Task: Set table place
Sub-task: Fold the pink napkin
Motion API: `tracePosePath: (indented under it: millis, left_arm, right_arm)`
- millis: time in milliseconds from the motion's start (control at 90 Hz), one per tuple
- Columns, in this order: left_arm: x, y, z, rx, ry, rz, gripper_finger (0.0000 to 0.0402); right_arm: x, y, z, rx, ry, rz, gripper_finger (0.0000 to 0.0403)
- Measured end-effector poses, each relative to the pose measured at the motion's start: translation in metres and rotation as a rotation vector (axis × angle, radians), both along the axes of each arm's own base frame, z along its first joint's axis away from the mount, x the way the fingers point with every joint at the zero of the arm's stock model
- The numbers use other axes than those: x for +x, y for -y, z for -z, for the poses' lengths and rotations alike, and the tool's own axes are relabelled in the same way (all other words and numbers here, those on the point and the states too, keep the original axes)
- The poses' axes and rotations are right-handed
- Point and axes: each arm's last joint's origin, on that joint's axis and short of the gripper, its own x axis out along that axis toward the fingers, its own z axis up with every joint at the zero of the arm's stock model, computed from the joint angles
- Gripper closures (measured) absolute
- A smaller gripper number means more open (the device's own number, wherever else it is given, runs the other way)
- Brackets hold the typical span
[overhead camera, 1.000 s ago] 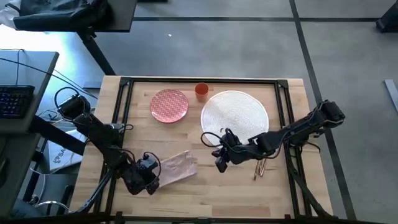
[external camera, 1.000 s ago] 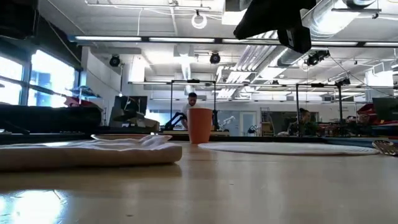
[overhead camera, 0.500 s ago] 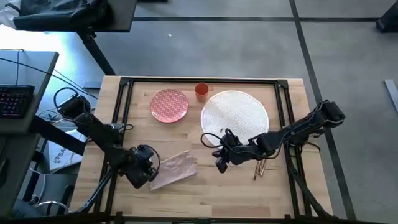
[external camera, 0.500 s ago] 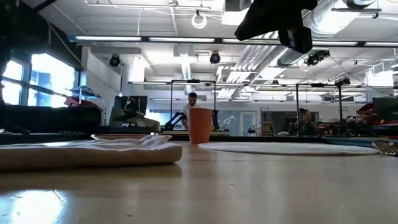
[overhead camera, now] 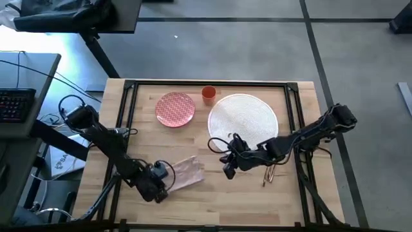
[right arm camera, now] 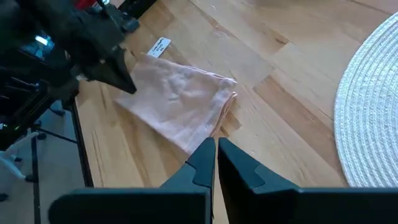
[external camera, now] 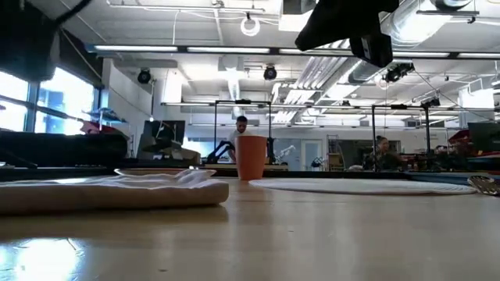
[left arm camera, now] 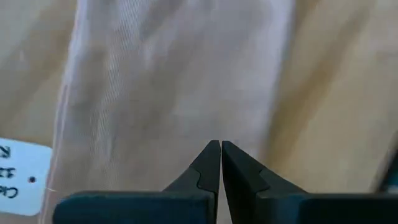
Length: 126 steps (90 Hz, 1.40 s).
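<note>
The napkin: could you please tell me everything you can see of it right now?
The napkin is a beige cloth, folded into a rough rectangle with soft creases, and a small white tag shows at one edge. It lies flat on the table, toward the front left, apart from the placemat and the plate. The left pincer, shut, is at its left end; whether it touches the cloth is unclear.

A grey floor (overhead camera: 257,45) crossed by dark seam lines surrounds the table. Beyond the table's far-left corner stands a grey desk (overhead camera: 26,71) with a keyboard (overhead camera: 14,104). Across the room, exposed ducts (external camera: 234,78) and strip lights (external camera: 180,48) hang overhead, bright windows (external camera: 66,94) glow, and people sit at distant benches.
</note>
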Motion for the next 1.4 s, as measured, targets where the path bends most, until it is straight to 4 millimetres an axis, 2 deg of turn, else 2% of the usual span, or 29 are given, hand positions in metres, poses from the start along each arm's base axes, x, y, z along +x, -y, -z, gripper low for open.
tracePosePath:
  millis: [122, 222, 367, 444, 533, 622, 789, 1000, 1100, 1200, 1400]
  left_arm:
    - [-0.002, 0.0, 0.007, 0.016, -0.078, 0.033, 0.0402]
    - [-0.01, -0.009, 0.004, 0.084, -0.162, 0.007, 0.0402]
    - [-0.024, -0.033, -0.014, 0.267, -0.252, -0.105, 0.0402]
    - [-0.025, -0.039, -0.029, 0.301, -0.212, -0.148, 0.0402]
    - [-0.026, -0.046, -0.037, 0.314, -0.166, -0.166, 0.0402]
    - [-0.016, -0.046, -0.041, 0.238, -0.03, -0.172, 0.0402]
    - [0.008, -0.046, -0.029, 0.128, 0.167, -0.193, 0.0402]
    - [0.034, -0.056, 0.0, 0.14, 0.229, -0.257, 0.0402]
    - [0.042, -0.055, 0.013, 0.119, 0.195, -0.182, 0.0402]
    - [0.045, -0.048, 0.016, 0.047, 0.167, -0.065, 0.0402]
    - [0.022, -0.027, 0.006, -0.08, 0.073, 0.243, 0.0402]
  right_arm:
    - [0.0, 0.0, 0.0, 0.002, 0.0, 0.003, 0.0403]
    - [0.0, 0.0, 0.0, 0.004, 0.0, 0.004, 0.0403]
    - [0.0, 0.0, 0.0, 0.004, 0.0, 0.005, 0.0403]
    - [0.0, 0.0, 0.0, 0.005, 0.0, 0.004, 0.0403]
    - [0.0, 0.0, 0.0, 0.001, 0.0, 0.002, 0.0403]
    - [0.0, 0.0, 0.0, 0.0, -0.001, 0.002, 0.0403]
    - [0.001, 0.0, 0.003, -0.007, -0.005, 0.009, 0.0403]
    - [0.003, -0.001, 0.005, -0.005, -0.005, 0.013, 0.0403]
    - [0.003, -0.001, 0.005, -0.004, -0.003, 0.013, 0.0403]
    - [0.003, -0.002, 0.005, 0.0, 0.0, 0.01, 0.0403]
    - [0.003, -0.004, 0.005, 0.003, -0.002, -0.002, 0.0403]
